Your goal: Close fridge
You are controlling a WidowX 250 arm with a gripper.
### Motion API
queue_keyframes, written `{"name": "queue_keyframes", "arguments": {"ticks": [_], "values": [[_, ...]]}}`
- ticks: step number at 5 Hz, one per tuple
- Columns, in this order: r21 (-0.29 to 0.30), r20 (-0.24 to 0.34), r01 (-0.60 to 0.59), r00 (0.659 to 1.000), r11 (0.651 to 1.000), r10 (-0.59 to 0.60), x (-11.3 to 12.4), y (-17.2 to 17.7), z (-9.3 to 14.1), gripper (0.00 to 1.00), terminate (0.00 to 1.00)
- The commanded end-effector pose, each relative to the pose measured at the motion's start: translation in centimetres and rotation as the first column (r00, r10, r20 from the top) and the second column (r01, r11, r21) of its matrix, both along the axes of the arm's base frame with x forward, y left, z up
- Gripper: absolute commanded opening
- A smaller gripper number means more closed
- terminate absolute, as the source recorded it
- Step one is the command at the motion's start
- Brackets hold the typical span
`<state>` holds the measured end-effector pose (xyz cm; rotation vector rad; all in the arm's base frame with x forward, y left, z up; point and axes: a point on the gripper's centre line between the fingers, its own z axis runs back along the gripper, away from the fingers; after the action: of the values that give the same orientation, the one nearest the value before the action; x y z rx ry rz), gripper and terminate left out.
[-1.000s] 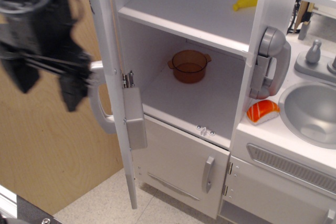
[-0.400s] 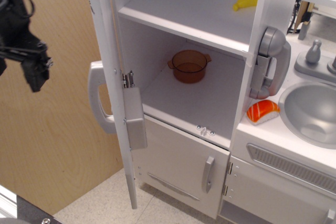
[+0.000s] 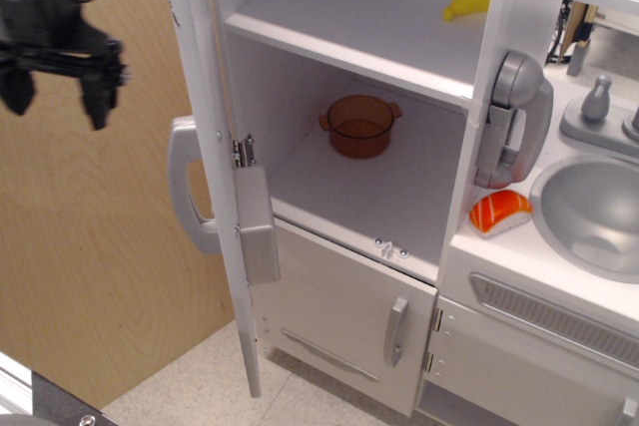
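The white fridge stands open, its shelves showing. Its large door is swung wide open, seen edge-on at the left, with the grey handle sticking out to the left. An orange translucent pot sits on the lower shelf and a yellow banana on the upper shelf. My black gripper hangs at the upper left, in front of the wooden wall, apart from the door and above and left of its handle. Its two fingers point down with a gap between them and hold nothing.
A smaller lower door with a short grey handle is shut below the fridge. A grey toy phone hangs on the fridge's right side. A piece of salmon sushi lies by the sink. A wooden wall is at the left.
My gripper has pulled away from the door handle, going left and then up to the upper left. The door has stayed open in the same place.
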<state>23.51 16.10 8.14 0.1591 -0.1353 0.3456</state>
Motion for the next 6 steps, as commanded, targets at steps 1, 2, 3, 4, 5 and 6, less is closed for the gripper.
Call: {"name": "queue_keyframes", "arguments": {"ticks": [1, 2, 3, 4, 5, 6], "values": [[0.030, 0.062, 0.129, 0.990, 0.991, -0.130, 3.1, -2.9, 1.3, 1.00, 0.00], [0.012, 0.086, 0.153, 0.984, 0.988, -0.153, 3.9, -4.8, 1.9, 1.00, 0.00], [-0.009, 0.088, 0.133, 0.987, 0.991, -0.131, 5.5, -6.3, 2.4, 1.00, 0.00], [-0.017, 0.100, 0.102, 0.990, 0.995, -0.099, 7.2, -6.9, 2.6, 1.00, 0.00], [-0.026, 0.111, 0.074, 0.991, 0.997, -0.071, 8.8, -7.1, 3.1, 1.00, 0.00], [-0.037, 0.115, 0.048, 0.992, 0.998, -0.043, 10.1, -7.3, 3.5, 1.00, 0.00]]}}
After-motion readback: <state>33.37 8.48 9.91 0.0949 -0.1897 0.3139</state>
